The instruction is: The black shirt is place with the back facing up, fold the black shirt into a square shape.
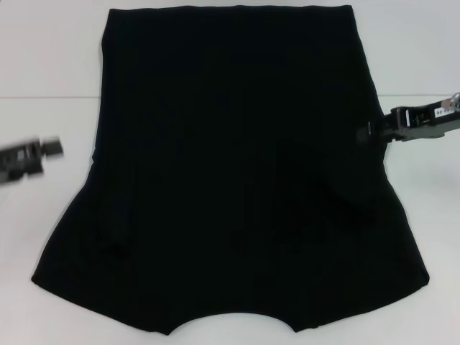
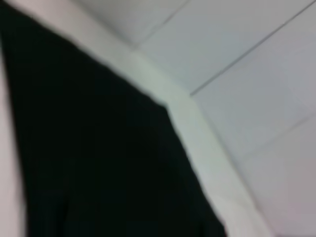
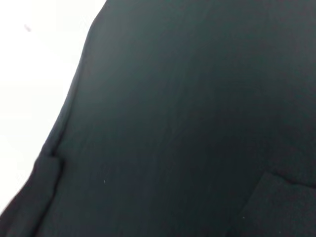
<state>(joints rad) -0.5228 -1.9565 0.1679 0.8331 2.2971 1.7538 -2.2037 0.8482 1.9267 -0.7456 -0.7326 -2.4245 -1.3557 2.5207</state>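
Shirt, large plain black soft-cloth short-sleeved [image 1: 230, 180]: spread flat on white worktop [image 1: 50, 65], neckline nearest, sleeves apparently turned inward. Judged light, limp, non-slip; best pinched at side edges. Left gripper [image 1: 29, 157] beside left edge, right gripper [image 1: 374, 131] at right edge; fingers' state cannot be told.

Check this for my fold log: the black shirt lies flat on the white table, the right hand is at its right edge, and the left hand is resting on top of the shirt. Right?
Not quite. In the head view the left hand is off the black shirt, over the white table beside its left edge. The right hand is at the shirt's right edge, as you said.
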